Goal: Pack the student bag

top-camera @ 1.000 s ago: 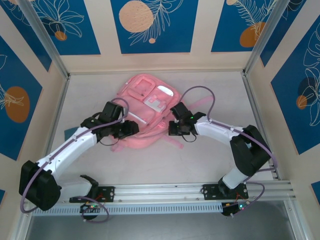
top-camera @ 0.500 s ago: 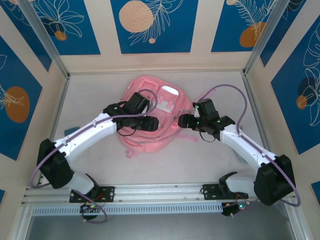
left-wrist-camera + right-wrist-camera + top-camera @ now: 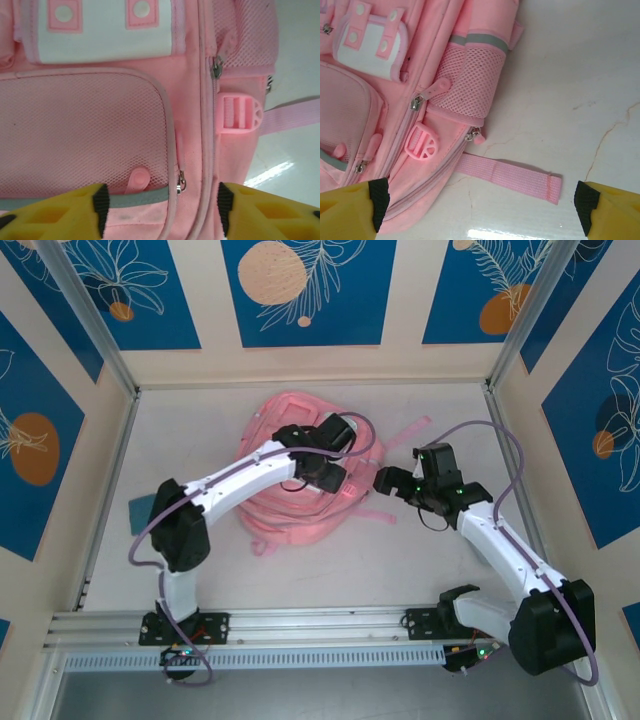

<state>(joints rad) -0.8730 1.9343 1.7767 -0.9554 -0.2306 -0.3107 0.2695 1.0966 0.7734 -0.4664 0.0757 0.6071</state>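
Compared with half a second back, our left arm has folded in and reached further across the student bag, so the left gripper now sits over the bag's right half, not its lower middle. The right gripper has drawn slightly right, off the bag's edge. A second ago it was clenched there, and now its jaws are spread wide with nothing in them. The bag itself has hardly shifted and lies in the centre of the top view, a little above the middle.

In the left wrist view the left gripper hovers with its fingers apart over the front pocket, holding nothing. A zip pull and a grey strip sit just above the gap, and a pink buckle is right of centre.

In the right wrist view the right gripper frames the bag's edge at the left, its mesh side pocket and a loose strap lying flat on the table.

The bare table is open below and right of the bag in the top view. A small teal item lies near the left edge, well apart from the bag.
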